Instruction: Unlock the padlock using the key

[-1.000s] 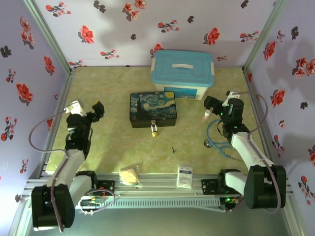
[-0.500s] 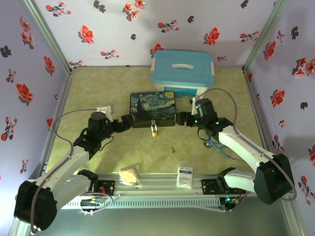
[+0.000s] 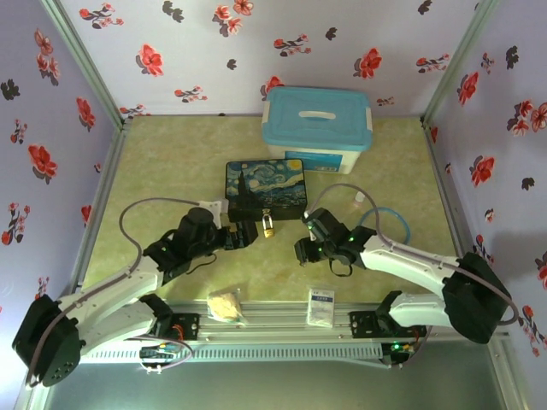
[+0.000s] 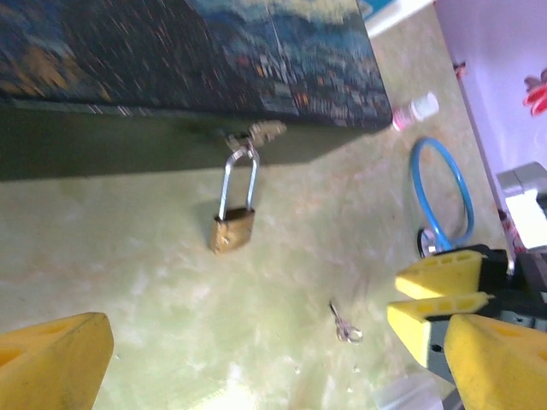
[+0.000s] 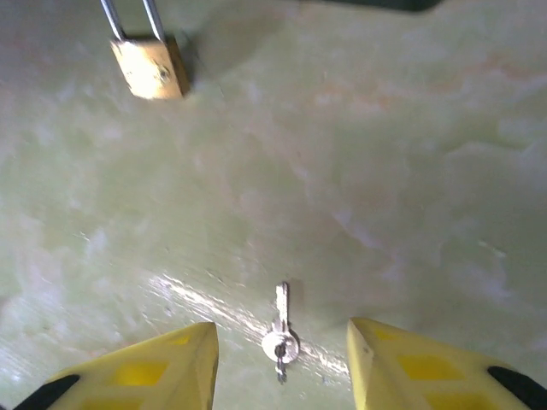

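Pale green table (image 3: pixel 162 162), and the key (image 5: pixel 279 340) lies flat near the padlock (image 5: pixel 151 67), the right gripper (image 5: pixel 280 327) partly open astride it, and it looks light, thin, likely slippery, so pinch its round head.

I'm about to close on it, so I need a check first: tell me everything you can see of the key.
The key is tiny, thin and silvery, apparently metal: a straight blade and a round bow. It lies flat and loose on the pale green table, with its blade end nearer the padlock but well apart from it. It sits between the open fingers of the right gripper, touched by neither.
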`<move>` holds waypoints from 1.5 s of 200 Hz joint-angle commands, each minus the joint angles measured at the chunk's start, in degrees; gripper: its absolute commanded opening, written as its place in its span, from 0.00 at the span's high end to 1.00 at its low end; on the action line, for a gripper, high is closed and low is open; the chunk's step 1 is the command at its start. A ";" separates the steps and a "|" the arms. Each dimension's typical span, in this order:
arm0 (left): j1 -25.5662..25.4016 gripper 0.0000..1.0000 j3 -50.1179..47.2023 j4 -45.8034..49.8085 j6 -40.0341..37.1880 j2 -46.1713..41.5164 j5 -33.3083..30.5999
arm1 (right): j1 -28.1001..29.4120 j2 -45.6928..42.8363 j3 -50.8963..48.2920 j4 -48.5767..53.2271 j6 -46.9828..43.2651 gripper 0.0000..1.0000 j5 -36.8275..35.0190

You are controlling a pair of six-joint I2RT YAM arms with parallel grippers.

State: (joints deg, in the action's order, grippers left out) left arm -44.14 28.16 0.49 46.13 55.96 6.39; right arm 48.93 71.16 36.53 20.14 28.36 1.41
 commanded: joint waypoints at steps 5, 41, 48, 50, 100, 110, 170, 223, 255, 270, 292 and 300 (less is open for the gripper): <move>-3.05 0.00 2.53 -0.77 1.99 2.78 -1.75 | 1.86 1.63 -0.87 1.23 0.56 0.61 -2.92; -6.20 0.00 2.76 -4.34 3.39 6.87 -3.24 | 3.80 4.69 -1.90 -1.44 1.72 0.66 -2.96; -6.57 0.00 2.87 -4.51 3.52 7.59 -3.45 | 4.29 5.21 -1.99 -1.61 2.19 0.66 -3.45; -6.68 0.00 2.95 -4.44 3.57 7.76 -3.53 | 4.32 5.31 -2.06 -1.62 2.30 0.66 -3.55; -7.54 0.00 3.46 -3.65 3.20 10.46 -4.92 | 6.18 6.98 -3.39 -2.78 3.13 0.69 -5.32; -7.55 0.00 3.30 -3.96 3.30 10.67 -5.31 | 6.17 7.54 -3.25 -3.03 2.68 0.70 -5.45; -7.63 0.00 2.95 -4.93 3.53 11.71 -5.56 | 6.37 11.97 -1.75 -3.18 2.07 0.77 -5.73; -8.08 0.00 2.24 -6.68 4.83 12.87 -5.73 | 6.38 11.81 -1.66 -3.23 0.04 1.00 -4.53; -10.20 0.00 3.26 -8.86 5.24 15.19 -5.74 | 5.77 8.56 -1.99 -2.77 -2.53 1.00 -4.64; -10.87 0.01 3.24 -11.08 6.85 16.60 -5.84 | 5.25 7.76 -1.99 -2.68 -3.21 1.00 -4.49; -12.22 0.11 -1.59 -21.75 19.27 16.84 -10.58 | 4.31 6.58 -1.92 -3.21 -2.47 1.00 -3.24; -13.82 0.13 -2.93 -26.44 21.68 16.41 -13.66 | 4.04 6.13 -2.08 -3.88 -1.82 1.00 -2.33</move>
State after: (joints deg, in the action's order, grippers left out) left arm -55.27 29.12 -12.03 56.42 72.82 0.08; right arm 53.91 79.24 35.22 16.80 26.96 -2.98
